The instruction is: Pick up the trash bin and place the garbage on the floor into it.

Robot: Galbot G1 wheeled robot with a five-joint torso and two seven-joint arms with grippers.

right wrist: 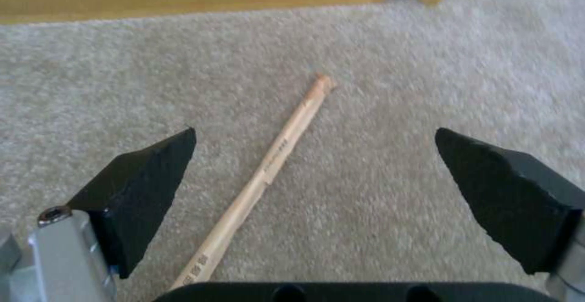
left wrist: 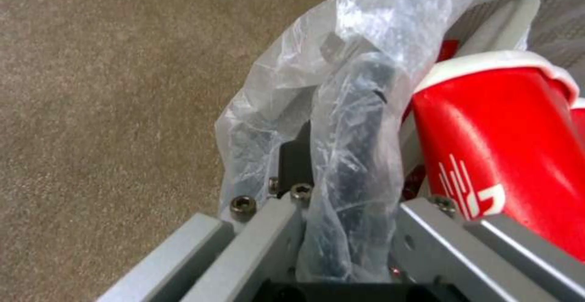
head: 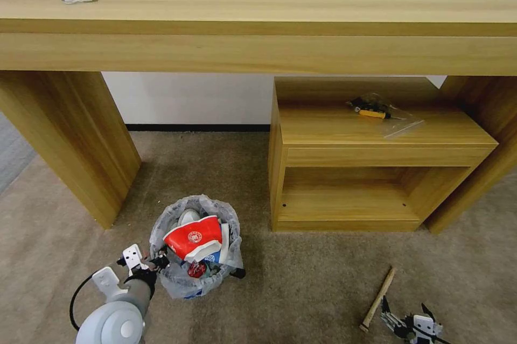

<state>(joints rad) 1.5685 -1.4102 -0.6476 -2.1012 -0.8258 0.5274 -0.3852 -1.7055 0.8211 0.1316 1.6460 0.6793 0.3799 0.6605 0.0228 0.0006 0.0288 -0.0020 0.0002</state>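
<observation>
Lying on the floor (head: 301, 290) near right, the stick (head: 378, 298) is the last litter seen out; the bin (head: 196, 247), near left, is full. Right gripper (right wrist: 317, 192) straddles it, fingers wide apart, empty. Left gripper (head: 146, 266) clamps the bin rim.

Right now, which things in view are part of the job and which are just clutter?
Job:
- trash bin, left gripper shut on its rim
- red-white cup inside
- wooden stick on floor, right gripper open over it

Clutter:
- desk
- shelf unit
- bagged screwdriver
</observation>
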